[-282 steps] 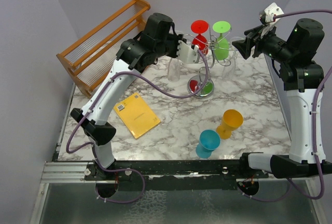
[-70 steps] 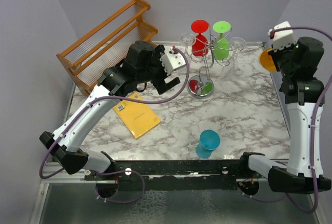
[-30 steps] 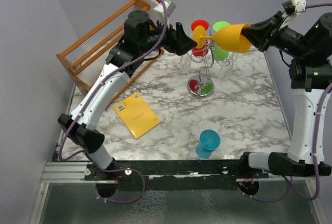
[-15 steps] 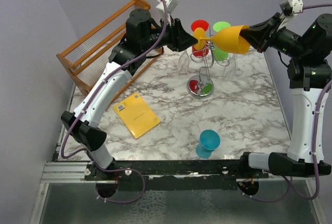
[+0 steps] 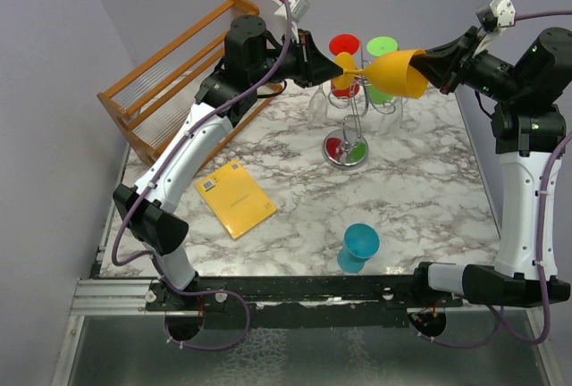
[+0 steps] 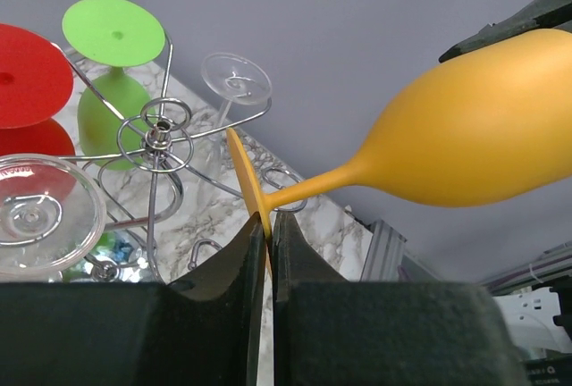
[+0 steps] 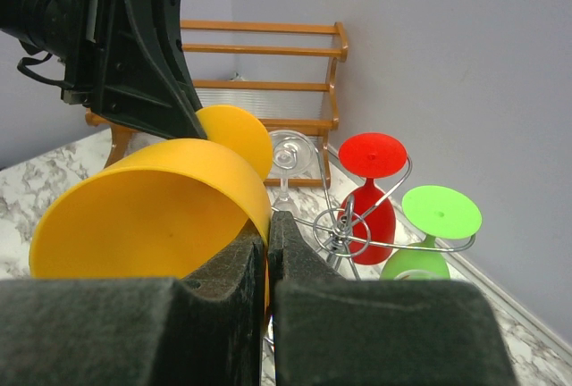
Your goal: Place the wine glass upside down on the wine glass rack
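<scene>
While both arms have a grip on it, the orange wine glass (image 5: 393, 71) hangs on its side in mid-air, just above the top of the wine glass rack (image 5: 353, 127) and, as far as I can see, not touching it. Its long axis runs pretty much level across the worktop (image 5: 429, 194): foot (image 5: 344, 68) toward the left arm (image 5: 192, 149), open mouth toward the right arm (image 5: 518, 189).

The left jaws are pinched tight on the edge of the foot, and the right jaws are clamped on the bowl's rim. Looks like a handover to me.

Since the left side has the foot end, I'd guess it does the hanging. The stem has to swing from level to upright, bowl down, into a free scroll arm. A red glass (image 5: 344, 46) and a green glass (image 5: 382, 46) hang there too, so it's tight.
</scene>
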